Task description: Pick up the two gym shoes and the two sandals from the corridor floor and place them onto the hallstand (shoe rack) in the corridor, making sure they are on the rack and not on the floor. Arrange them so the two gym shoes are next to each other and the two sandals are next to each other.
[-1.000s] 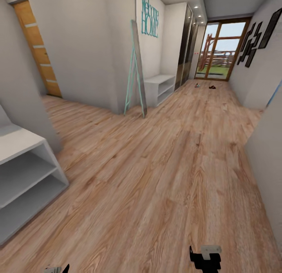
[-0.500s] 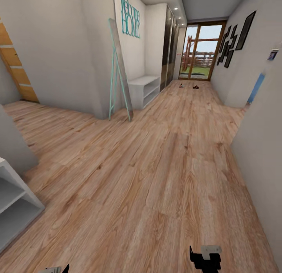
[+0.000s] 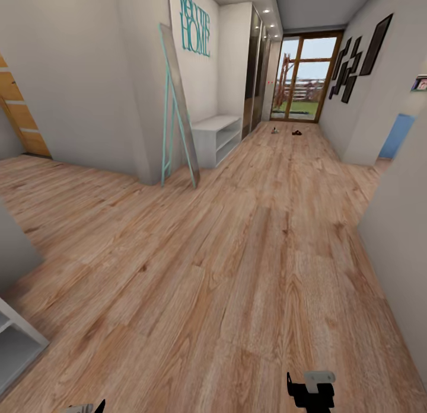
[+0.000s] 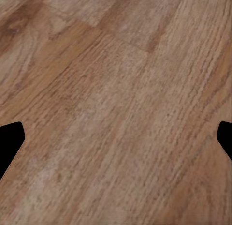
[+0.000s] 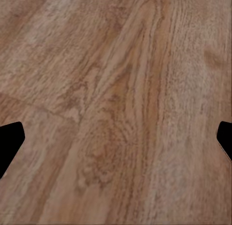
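Observation:
Far down the corridor floor [image 3: 249, 241], near the glass door, lie two tiny shapes. The pale one with a spot of colour looks like a gym shoe [image 3: 274, 130]. The dark one to its right looks like a sandal [image 3: 296, 132]. Both are too small to make out further. A corner of the pale grey hallstand [image 3: 16, 342] shows at the lower left edge. My left gripper [image 3: 90, 408] and right gripper [image 3: 310, 391] peek in at the bottom edge. In the wrist views, the left gripper [image 4: 116, 138] and right gripper [image 5: 116, 138] are open over bare planks, fingertips wide apart.
A white bench [image 3: 217, 138] stands under teal "Welcome HOME" lettering on the left wall, with a tall leaning mirror [image 3: 177, 105] on a teal frame in front of it. A grey wall [image 3: 397, 235] closes in at the right. Wide floor runs ahead to the glass door [image 3: 303, 81].
The whole view has shifted: the camera turned right and moved forward. The hallstand has slid toward the lower left edge. Both grippers hold the same place in the picture.

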`<state>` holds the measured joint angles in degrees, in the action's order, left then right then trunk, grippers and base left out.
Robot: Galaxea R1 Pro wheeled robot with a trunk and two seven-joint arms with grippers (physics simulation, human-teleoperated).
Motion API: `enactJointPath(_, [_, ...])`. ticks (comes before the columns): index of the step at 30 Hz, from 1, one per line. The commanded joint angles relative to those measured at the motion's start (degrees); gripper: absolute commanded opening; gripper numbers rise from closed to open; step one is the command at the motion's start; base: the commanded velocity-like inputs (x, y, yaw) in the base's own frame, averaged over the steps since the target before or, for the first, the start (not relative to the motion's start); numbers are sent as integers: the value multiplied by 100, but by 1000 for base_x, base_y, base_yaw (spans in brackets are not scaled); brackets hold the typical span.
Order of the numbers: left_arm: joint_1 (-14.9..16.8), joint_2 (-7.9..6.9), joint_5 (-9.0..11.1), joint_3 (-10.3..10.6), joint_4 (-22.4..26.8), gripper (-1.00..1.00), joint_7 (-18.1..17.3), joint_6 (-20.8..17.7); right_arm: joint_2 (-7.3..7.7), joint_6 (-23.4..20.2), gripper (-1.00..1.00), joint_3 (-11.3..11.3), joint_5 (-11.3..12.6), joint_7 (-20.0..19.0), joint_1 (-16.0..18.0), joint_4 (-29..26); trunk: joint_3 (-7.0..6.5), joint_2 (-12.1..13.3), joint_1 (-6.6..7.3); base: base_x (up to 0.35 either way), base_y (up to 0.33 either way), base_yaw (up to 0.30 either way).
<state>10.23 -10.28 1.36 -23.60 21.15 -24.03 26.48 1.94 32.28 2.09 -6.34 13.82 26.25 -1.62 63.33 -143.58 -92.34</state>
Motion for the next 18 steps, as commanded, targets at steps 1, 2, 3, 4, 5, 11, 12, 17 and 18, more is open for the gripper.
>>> enactJointPath(1, [5, 4, 14, -39, -6, 100, -58, 1, 0, -2, 100, 19, -60, 60, 3, 5, 5, -2, -2, 337, 0, 0])
enactJointPath(2, [5, 3, 14, -39, -6, 100, -58, 1, 0, -2, 100, 19, -60, 60, 3, 6, 5, -2, -2, 337, 0, 0])
enactJointPath(3, [5, 2, 14, -39, -6, 100, -58, 0, 2, -2, 100, 19, -60, 59, 3, 7, 5, -2, -2, 337, 0, 0])
enactJointPath(4, [5, 2, 14, -39, -6, 100, -58, -1, 3, -2, 100, 19, -60, 59, 3, 7, 5, -2, -2, 337, 0, 0])
enactJointPath(5, [5, 1, 14, -39, -6, 100, -58, -1, 4, -2, 100, 19, -60, 59, 3, 8, 5, -2, -2, 337, 0, 0])
enactJointPath(11, [5, 0, 14, -39, -9, 100, -58, -2, 7, -2, 100, 19, -60, 61, 3, 11, 5, -2, -2, 337, 0, 0])
enactJointPath(12, [5, 0, 14, -39, -11, 100, -58, -3, 6, -2, 100, 18, -60, 64, 3, 11, 5, -2, -2, 337, 0, 0])
enactJointPath(17, [5, 0, 14, -39, -8, 100, -58, -3, 2, -1, 100, 19, -60, 67, 3, 12, 5, -2, -2, 337, 0, 0])
enactJointPath(18, [5, 0, 14, -39, -7, 100, -58, -3, 1, -2, 100, 19, -60, 69, 3, 12, 5, -2, -2, 337, 0, 0])
